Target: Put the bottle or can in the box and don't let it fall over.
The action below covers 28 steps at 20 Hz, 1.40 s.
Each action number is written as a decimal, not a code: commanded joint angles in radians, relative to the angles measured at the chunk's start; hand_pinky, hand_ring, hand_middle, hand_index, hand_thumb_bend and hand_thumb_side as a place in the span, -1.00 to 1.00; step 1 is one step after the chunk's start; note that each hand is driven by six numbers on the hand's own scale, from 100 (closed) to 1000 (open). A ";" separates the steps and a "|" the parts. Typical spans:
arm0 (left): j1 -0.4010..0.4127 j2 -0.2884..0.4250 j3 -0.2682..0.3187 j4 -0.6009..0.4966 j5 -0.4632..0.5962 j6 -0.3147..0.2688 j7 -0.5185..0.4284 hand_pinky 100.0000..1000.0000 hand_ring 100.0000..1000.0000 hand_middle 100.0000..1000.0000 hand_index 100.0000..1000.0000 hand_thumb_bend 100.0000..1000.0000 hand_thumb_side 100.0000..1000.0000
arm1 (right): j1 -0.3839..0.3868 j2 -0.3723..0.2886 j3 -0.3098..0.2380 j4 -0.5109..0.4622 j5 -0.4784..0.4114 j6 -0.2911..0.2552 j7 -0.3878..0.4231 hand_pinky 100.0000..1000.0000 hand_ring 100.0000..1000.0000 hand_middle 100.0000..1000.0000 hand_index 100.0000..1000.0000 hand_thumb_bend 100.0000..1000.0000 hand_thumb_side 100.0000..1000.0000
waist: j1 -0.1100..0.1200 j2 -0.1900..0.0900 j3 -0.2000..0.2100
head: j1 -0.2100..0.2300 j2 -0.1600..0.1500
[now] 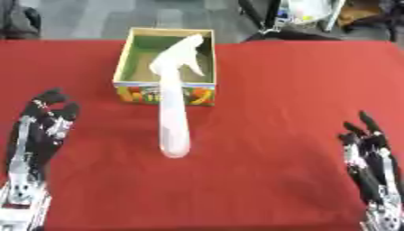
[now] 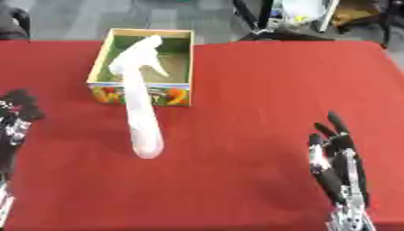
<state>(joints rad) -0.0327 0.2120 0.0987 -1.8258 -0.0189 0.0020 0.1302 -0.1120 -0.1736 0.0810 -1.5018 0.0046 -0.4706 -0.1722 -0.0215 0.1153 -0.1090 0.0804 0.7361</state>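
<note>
Spray bottle [image 1: 173,118], white, stands upright on the red surface [image 1: 284,94], just in front of the box [image 1: 126,54]. Its base sits on the cloth near the middle; its trigger head overlaps the box opening from this angle, so the bottle covers part of the box's front wall and interior. Bottle is not inside the box. No hand touches it. Label or markings on the bottle cannot be made out; it reads as a plain pale shape.

Box is open-topped, with a green inside and a colourful printed front panel whose print is too blurred to read. It sits toward the far side of the surface, left of centre.

Left hand [image 1: 43,124] is held above the surface at the lower left, fingers up and relaxed, slightly bent at the tips, holding nothing. It is well apart from the bottle. In the right eye view it is mostly cut off by the left edge. Its wrist runs out of the bottom edge.

Right hand [image 2: 339,169] is held above the surface at the lower right, fingers straight and spread, pointing up, holding nothing, also well apart from the bottle. Its lower part is cut off by the bottom edge.

Dark equipment and cables beyond the far edge are blurred and cannot be identified.
</note>
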 commanded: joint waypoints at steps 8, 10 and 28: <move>-0.010 0.010 0.000 -0.019 0.010 -0.004 -0.023 0.41 0.04 0.31 0.60 0.47 0.12 | -0.004 -0.023 -0.005 -0.022 0.004 -0.002 -0.003 0.53 0.75 1.00 0.88 -1.00 -0.18 | 0.001 -0.016 0.000 | 0.001 -0.006; -0.011 0.015 -0.002 -0.018 0.011 -0.007 -0.033 0.41 0.05 0.32 0.60 0.50 0.11 | -0.005 -0.023 -0.005 -0.022 0.004 -0.002 -0.003 0.53 0.75 1.00 0.88 -1.00 -0.18 | 0.001 -0.016 0.000 | 0.000 -0.005; -0.177 0.168 -0.168 0.091 0.082 -0.072 -0.288 0.48 0.19 0.51 0.66 0.80 -0.02 | -0.006 -0.023 0.004 -0.021 0.000 -0.001 0.007 0.53 0.75 1.00 0.88 -1.00 -0.18 | 0.002 -0.018 -0.022 | 0.016 -0.005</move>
<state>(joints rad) -0.1955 0.3525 -0.0609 -1.7326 0.0556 -0.0648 -0.1380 -0.1121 -0.1737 0.0851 -1.5018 0.0045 -0.4704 -0.1696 -0.0208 0.1144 -0.1297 0.0927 0.7361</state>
